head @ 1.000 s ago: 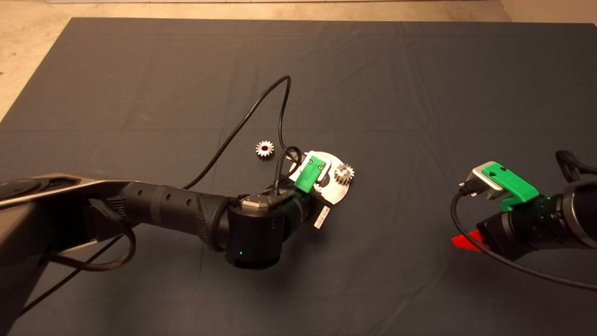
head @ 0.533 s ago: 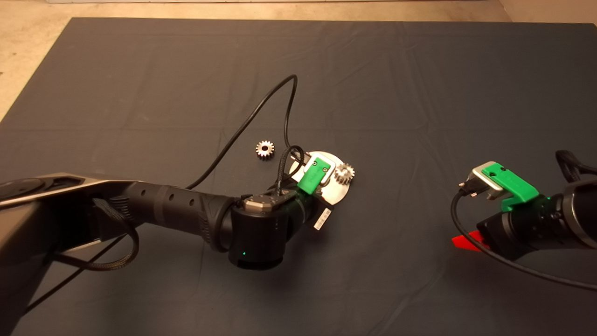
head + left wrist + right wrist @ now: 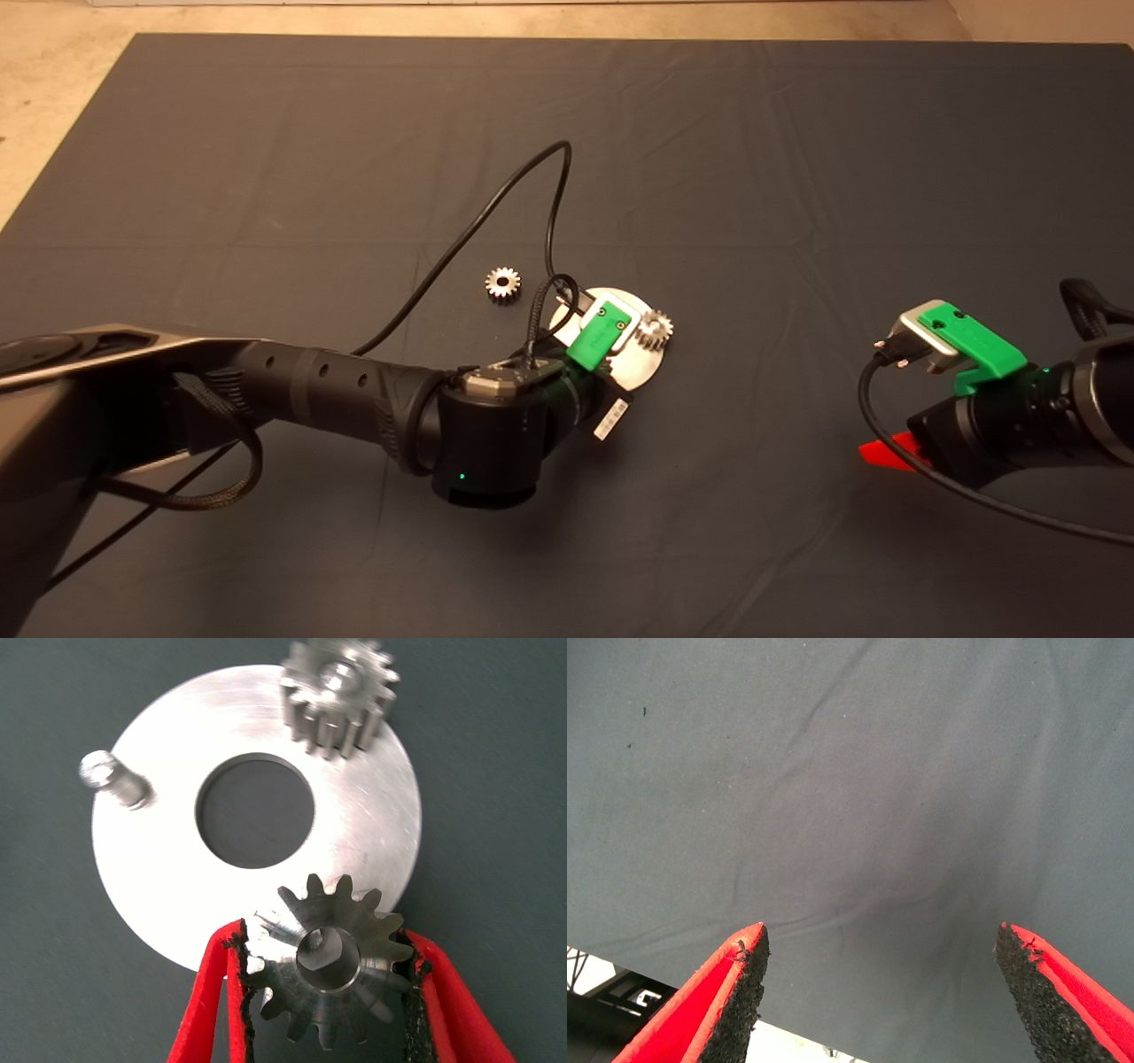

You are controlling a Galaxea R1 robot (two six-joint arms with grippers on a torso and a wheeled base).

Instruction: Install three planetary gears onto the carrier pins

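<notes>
The round silver carrier plate (image 3: 159,877) lies on the mat and also shows in the head view (image 3: 642,363). One planetary gear (image 3: 337,695) sits on a pin at the plate's rim, seen too in the head view (image 3: 655,329). One bare pin (image 3: 111,780) stands upright. My left gripper (image 3: 328,970) is shut on a second gear (image 3: 332,966) held over the plate's edge; the third pin is hidden under it. A third gear (image 3: 502,283) lies loose on the mat beside the plate. My right gripper (image 3: 881,979) is open and empty at the mat's right side (image 3: 886,454).
The left arm's black cable (image 3: 496,213) loops over the mat behind the plate. The mat's edge and pale floor (image 3: 594,979) show in the right wrist view.
My left gripper has shifted slightly to the right over the plate with the gear in it. The right arm has hardly moved.
</notes>
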